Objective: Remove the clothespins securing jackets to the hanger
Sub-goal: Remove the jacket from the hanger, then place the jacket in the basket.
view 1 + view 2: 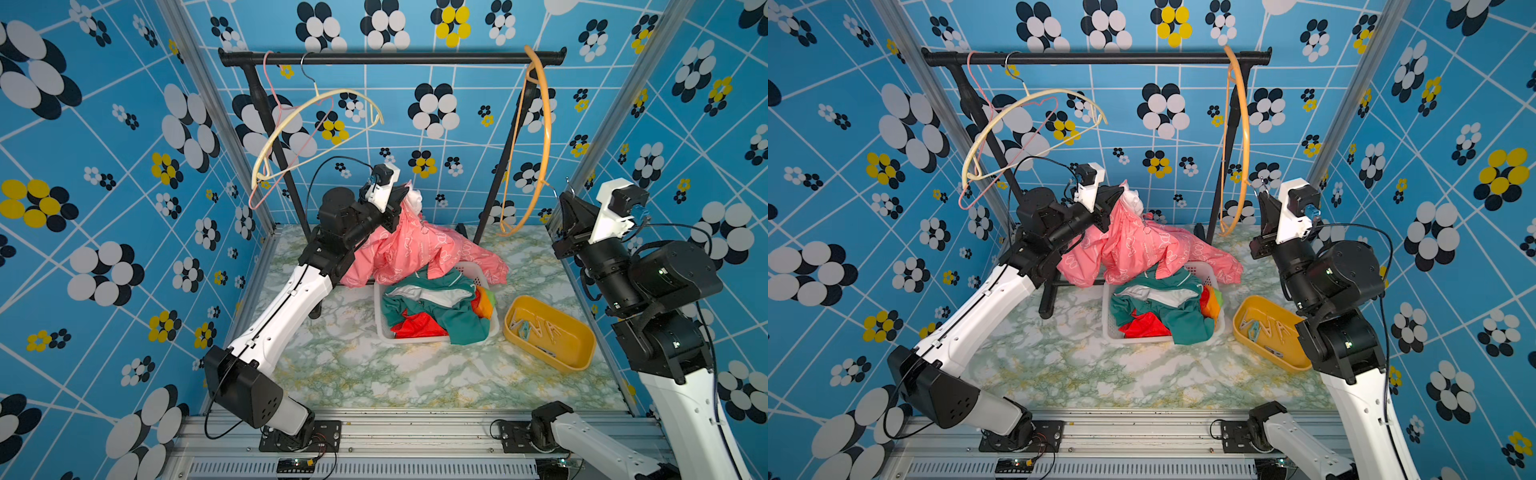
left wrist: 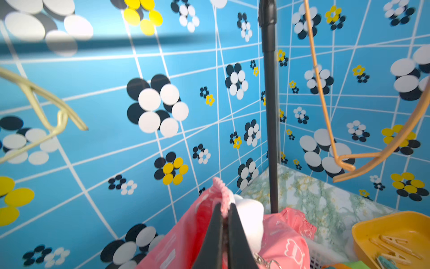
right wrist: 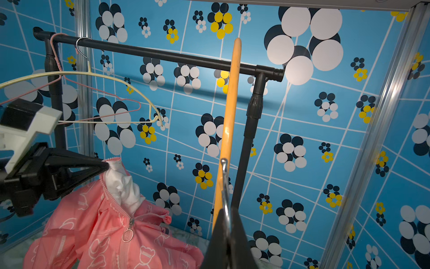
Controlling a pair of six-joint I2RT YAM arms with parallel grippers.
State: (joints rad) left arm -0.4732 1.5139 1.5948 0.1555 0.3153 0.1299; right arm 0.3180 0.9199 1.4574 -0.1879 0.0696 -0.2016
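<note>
My left gripper (image 1: 409, 195) (image 2: 224, 209) is shut on the collar of the pink jacket (image 1: 415, 249) (image 3: 104, 233), holding it up while the rest drapes over the white basket (image 1: 380, 320). A green jacket (image 1: 457, 320) and a red one (image 1: 415, 326) lie crumpled in that basket. My right gripper (image 1: 561, 195) (image 3: 225, 212) is shut on the metal hook (image 3: 224, 181) of the orange hanger (image 1: 544, 137), whose arc leans over the black rod (image 1: 395, 58). Several clothespins (image 1: 536, 330) (image 2: 391, 244) lie in the yellow tray (image 1: 577, 357). I see none on the hangers.
A bare cream hanger (image 1: 316, 108) and a thin pink wire hanger (image 1: 291, 158) hang at the rod's left end. The rack's black legs (image 1: 286, 166) stand at the back of the marbled table (image 1: 374, 374). Patterned blue walls close in three sides.
</note>
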